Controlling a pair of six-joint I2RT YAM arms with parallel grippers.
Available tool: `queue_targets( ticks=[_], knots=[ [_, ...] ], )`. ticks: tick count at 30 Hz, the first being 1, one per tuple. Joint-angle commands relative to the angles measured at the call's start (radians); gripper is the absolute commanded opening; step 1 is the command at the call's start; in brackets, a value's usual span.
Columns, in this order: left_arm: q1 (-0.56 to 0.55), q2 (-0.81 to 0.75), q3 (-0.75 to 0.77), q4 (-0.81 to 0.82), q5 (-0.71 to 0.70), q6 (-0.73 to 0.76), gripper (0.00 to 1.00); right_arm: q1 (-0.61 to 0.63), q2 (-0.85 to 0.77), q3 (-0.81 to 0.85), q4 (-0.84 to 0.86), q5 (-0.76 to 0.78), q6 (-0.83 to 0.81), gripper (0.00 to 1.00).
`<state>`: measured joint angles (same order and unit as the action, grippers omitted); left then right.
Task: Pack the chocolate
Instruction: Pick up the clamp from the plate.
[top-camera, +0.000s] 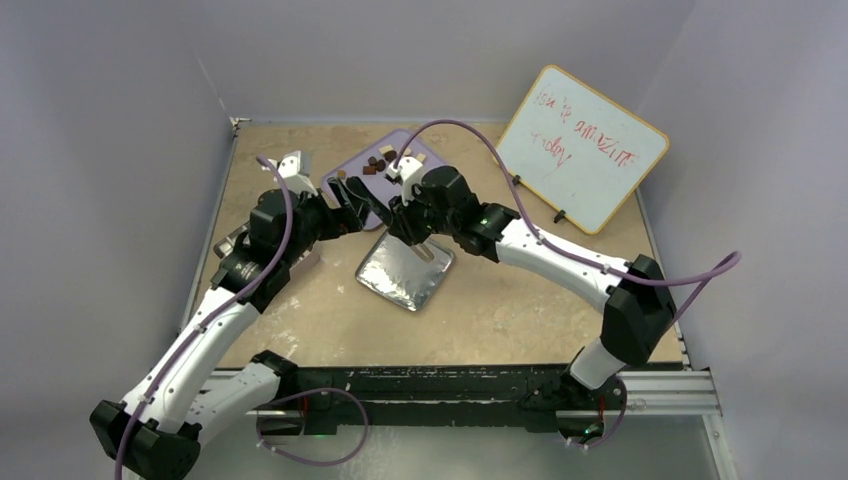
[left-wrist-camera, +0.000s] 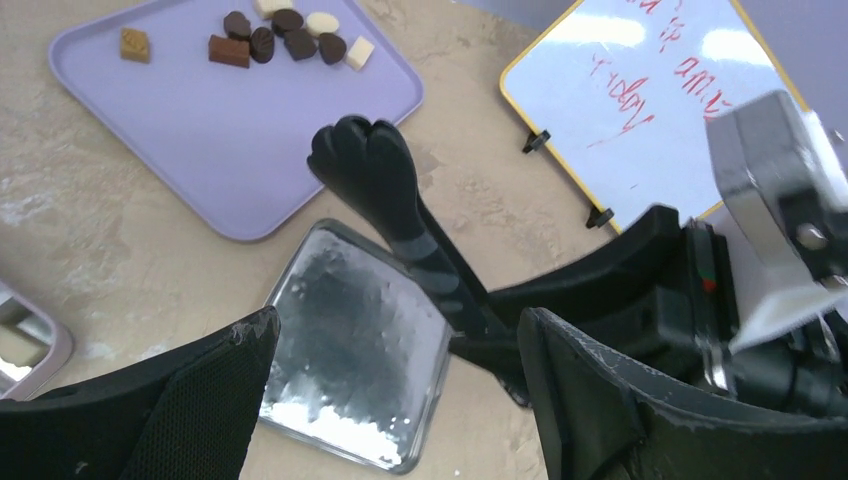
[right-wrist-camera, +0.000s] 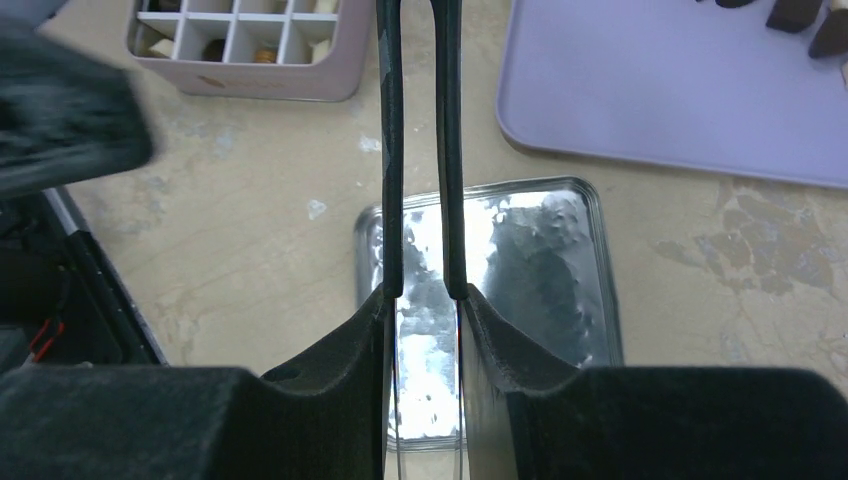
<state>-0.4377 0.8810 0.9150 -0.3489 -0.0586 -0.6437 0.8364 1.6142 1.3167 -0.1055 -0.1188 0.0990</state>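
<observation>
Several pieces of chocolate (left-wrist-camera: 285, 45), dark, caramel and cream, lie in a cluster at the far end of a lilac tray (left-wrist-camera: 230, 130); the cluster (top-camera: 378, 163) also shows from above. My right gripper (right-wrist-camera: 422, 295) is shut on black tongs (right-wrist-camera: 390, 150), whose two thin arms run forward over a shiny silver square (right-wrist-camera: 530, 260). The tongs' rounded tip (left-wrist-camera: 360, 160) hangs empty over the tray. My left gripper (left-wrist-camera: 398, 330) is open above the tray's near left edge, with nothing between its fingers.
A pale pink box (right-wrist-camera: 250, 40) with a white grid of cells holding a few pieces stands to the left, and its corner (left-wrist-camera: 20, 340) shows past my left finger. A whiteboard (top-camera: 583, 148) with red writing leans at the back right. Both arms crowd the middle of the table (top-camera: 520, 300).
</observation>
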Motion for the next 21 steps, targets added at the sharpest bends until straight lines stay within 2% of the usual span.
queue_targets(
  ticks=[1, 12, 21],
  knots=[
    [0.004, 0.050, 0.037, 0.122, 0.005, -0.034, 0.88, 0.020, -0.071, -0.012, 0.060, -0.016, 0.015, 0.29],
    [0.010, 0.171, 0.078, -0.006, -0.186, 0.026, 0.86, 0.038, -0.178, -0.056, 0.080, 0.002, 0.006, 0.28],
    [0.013, 0.153, 0.031, -0.040, -0.137, 0.014, 0.85, 0.039, -0.179, -0.049, 0.042, 0.074, 0.001, 0.28]
  ],
)
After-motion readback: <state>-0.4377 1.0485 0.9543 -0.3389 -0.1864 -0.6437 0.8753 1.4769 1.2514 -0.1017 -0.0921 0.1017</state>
